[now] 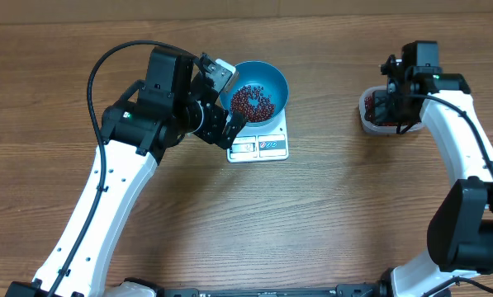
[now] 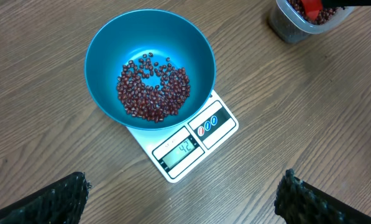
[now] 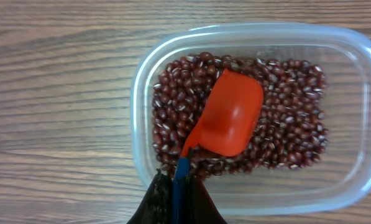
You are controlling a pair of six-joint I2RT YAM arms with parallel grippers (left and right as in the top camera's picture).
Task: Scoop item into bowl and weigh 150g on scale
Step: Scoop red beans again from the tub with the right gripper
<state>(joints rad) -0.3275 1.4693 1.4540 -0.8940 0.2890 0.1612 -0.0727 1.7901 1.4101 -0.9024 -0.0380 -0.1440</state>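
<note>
Overhead view: beans [image 1: 252, 101] lie in a loose layer at the bottom of the blue bowl [image 1: 272, 78], centre-far on the table [image 1: 312, 223]. Bowl sits on the white scale [image 1: 258, 147] and overhangs its far part. The scale's near edge, with the display [image 2: 180, 149] and buttons, sticks out clear of the bowl. Display digits read 42 in the left wrist view.

More beans fill the clear plastic tub [image 3: 353, 124] at far right, well apart from the scale. Red scoop [image 3: 232, 118] rests on the beans inside the tub, slightly left of its centre, with the handle pointing to the near side. Cannot tell whether the scoop holds any beans.

Right gripper [image 3: 179, 183] is over the near rim of the tub, jaws clamped tight on the scoop handle.

Left gripper [image 2: 184, 186] hangs above the table just near and left of the scale, jaws spread as wide as they go. It grips nothing and is not touching the bowl or scale.
</note>
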